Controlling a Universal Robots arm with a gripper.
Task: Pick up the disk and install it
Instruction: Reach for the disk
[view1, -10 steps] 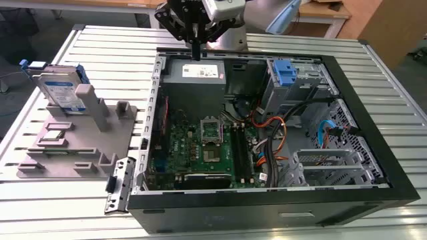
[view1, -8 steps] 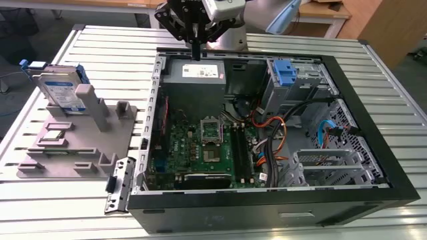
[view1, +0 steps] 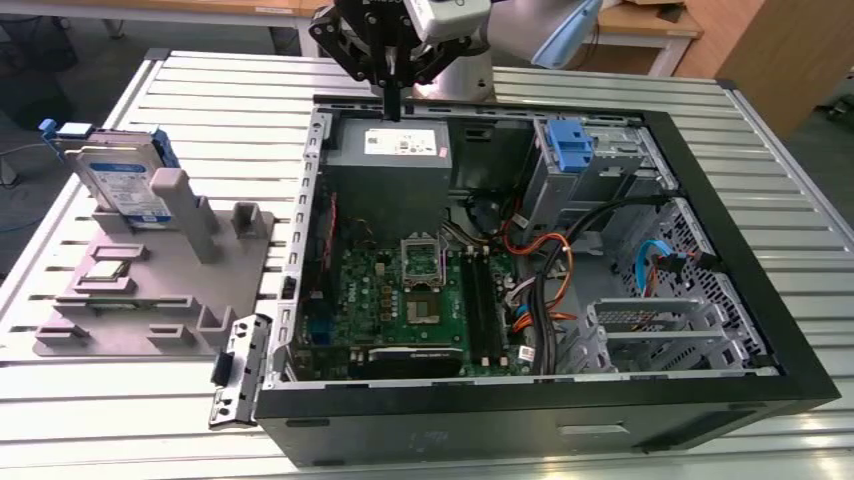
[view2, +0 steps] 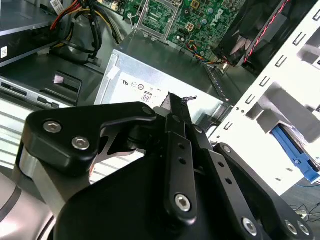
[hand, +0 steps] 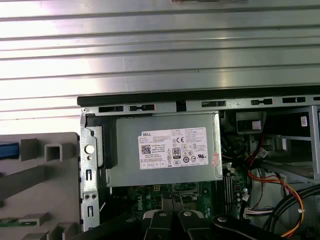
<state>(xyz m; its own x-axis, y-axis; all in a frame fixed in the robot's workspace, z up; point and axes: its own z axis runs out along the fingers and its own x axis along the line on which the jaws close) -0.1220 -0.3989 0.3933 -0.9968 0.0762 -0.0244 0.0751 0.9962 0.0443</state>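
Exterior view: claw (view1: 391, 110) pinched shut, empty, above power supply (view1: 387, 146) inside open computer case (view1: 534, 420). Disk (view1: 123, 185) upright in grey holder (view1: 160, 300) on surface (view1: 747, 110), well apart, exterior view's left.
Second wrist view: claw over power supply.
First wrist view: holder beside case wall.
Risk: low traverse may clip case rim; off-centre pinch may tilt disk.

A white sticker (hand: 172, 147) of small black print and certification marks lies on the grey power-supply box (hand: 130, 170) just beneath the claw (view1: 391, 114), and a blue-and-white label (view1: 131, 192), its print too small to read, fronts the disk (view1: 96, 162), well off toward the exterior view's left of the claw.
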